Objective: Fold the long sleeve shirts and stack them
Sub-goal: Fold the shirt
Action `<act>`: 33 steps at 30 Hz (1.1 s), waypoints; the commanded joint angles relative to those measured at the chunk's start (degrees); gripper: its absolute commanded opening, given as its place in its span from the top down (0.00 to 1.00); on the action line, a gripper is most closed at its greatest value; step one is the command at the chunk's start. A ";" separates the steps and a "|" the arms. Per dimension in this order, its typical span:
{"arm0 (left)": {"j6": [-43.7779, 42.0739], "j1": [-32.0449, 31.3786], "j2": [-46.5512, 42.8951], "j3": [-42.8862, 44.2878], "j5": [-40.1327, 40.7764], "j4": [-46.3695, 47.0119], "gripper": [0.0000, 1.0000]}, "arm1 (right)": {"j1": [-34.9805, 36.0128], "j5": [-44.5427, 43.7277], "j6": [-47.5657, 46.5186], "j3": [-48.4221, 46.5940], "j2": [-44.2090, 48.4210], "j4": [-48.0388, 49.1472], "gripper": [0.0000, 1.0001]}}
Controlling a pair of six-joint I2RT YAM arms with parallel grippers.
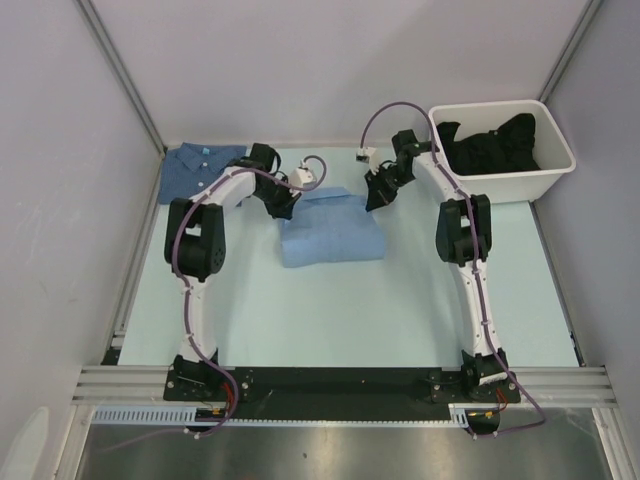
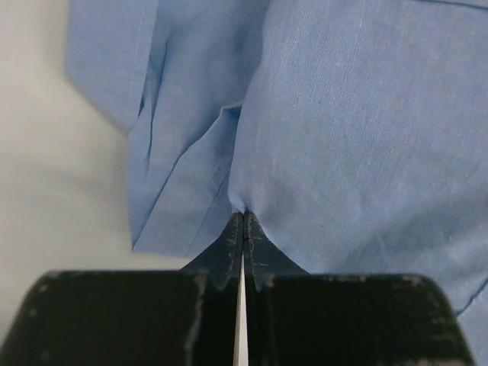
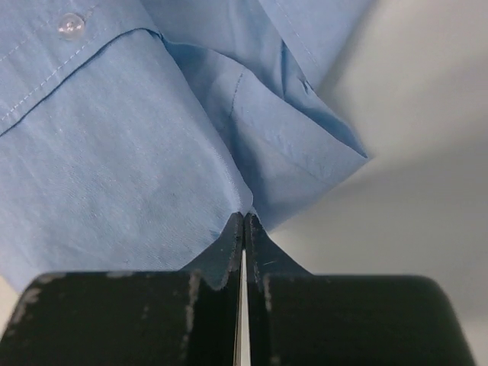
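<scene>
My left gripper (image 2: 242, 219) and right gripper (image 3: 243, 218) each pinch the light-blue shirt (image 1: 331, 238) at centre frame, gripping both far corners so the fold stays even

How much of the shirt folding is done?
The darker shirt looks folded at the back left. The light blue shirt is folded small, and the left gripper and right gripper each pinch its far edge. Still to do: stacking the two. Dark clothes wait in the bin.
</scene>
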State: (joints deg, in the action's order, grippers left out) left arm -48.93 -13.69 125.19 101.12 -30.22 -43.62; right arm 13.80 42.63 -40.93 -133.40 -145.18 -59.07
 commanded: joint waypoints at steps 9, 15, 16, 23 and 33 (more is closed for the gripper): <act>7.09 0.68 -6.09 -2.16 1.30 7.31 1.00 | -0.27 -2.55 15.00 11.67 10.79 21.97 1.00; 9.55 2.44 -5.75 -2.16 4.46 11.35 1.00 | -0.71 -5.45 21.05 14.83 13.26 33.21 1.00; 10.33 2.70 -5.48 -2.16 4.64 12.23 1.00 | -0.71 -5.80 21.93 15.62 13.70 34.62 1.00; 11.05 2.97 -2.23 -1.19 10.26 15.84 1.00 | 0.08 -8.26 21.85 12.31 8.00 38.15 1.00; 13.59 3.15 1.46 -0.66 14.22 14.70 1.00 | 1.05 -12.92 27.21 9.74 2.36 39.82 0.87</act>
State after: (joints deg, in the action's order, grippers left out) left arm -36.97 -11.29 126.45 99.59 -19.51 -28.23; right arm 15.05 33.58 -16.84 -121.60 -142.50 -23.07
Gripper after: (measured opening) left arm 0.003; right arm 0.088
